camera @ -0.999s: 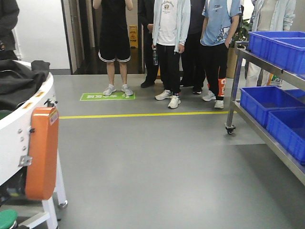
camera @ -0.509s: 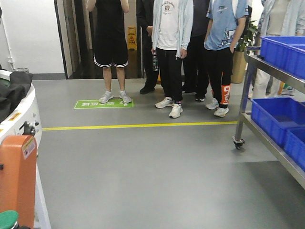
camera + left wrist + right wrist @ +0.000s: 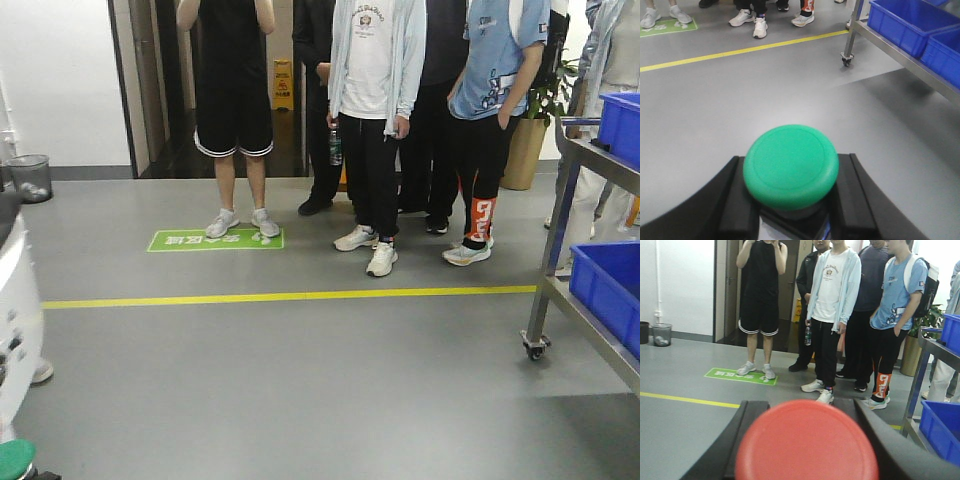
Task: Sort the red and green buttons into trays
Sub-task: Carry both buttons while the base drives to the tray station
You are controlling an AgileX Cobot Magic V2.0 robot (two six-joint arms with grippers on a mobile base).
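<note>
In the left wrist view, the green button (image 3: pixel 790 162) has its round domed cap toward the camera. My left gripper (image 3: pixel 793 172) is shut on its dark body, a black finger on each side. The same green cap (image 3: pixel 14 461) shows at the bottom left corner of the front view. In the right wrist view, the red button (image 3: pixel 807 447) fills the lower middle, blurred and close. My right gripper (image 3: pixel 806 412) is shut on it, and its black fingers (image 3: pixel 747 430) flank the cap. Both are held above the grey floor. The trays are in view.
Several people (image 3: pixel 370 120) stand ahead beyond a yellow floor line (image 3: pixel 290 296) and a green floor sticker (image 3: pixel 215 240). On the right is a wheeled steel rack (image 3: pixel 548 250) with blue crates (image 3: pixel 610 285). A white machine edge (image 3: pixel 15 320) is at left, and a waste bin (image 3: pixel 30 176) stands by the wall.
The front view has advanced toward the people. The white machine with its orange cover has slid out at the left. The rack has shifted right and lower in the frame.
</note>
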